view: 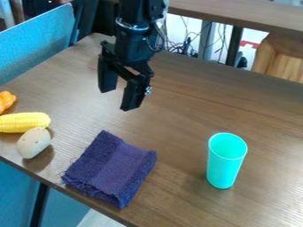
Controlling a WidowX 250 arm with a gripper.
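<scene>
Right now, we see the black arm coming down from the top, with its pincer hanging over the back part of the brown bench. Its two fingers are wide apart and point down. The nearest thing to it is the purple cloth, which lies folded on the bench, close to the front edge. Its threads are loose at one corner.

We see a green cup standing up on the right side of the bench, well apart from the cloth. Its round mouth is at the top. We can look a bit way in, but we can't tell what is at the bottom.

Over on the left we see yellow corn, and a pale, egg-shaped thing with little spots just beside it. We can't tell if those two touch. The corn is cut off by the picture's side, and so is a bumpy orange thing behind it. The top of the arm is cut off too.
</scene>
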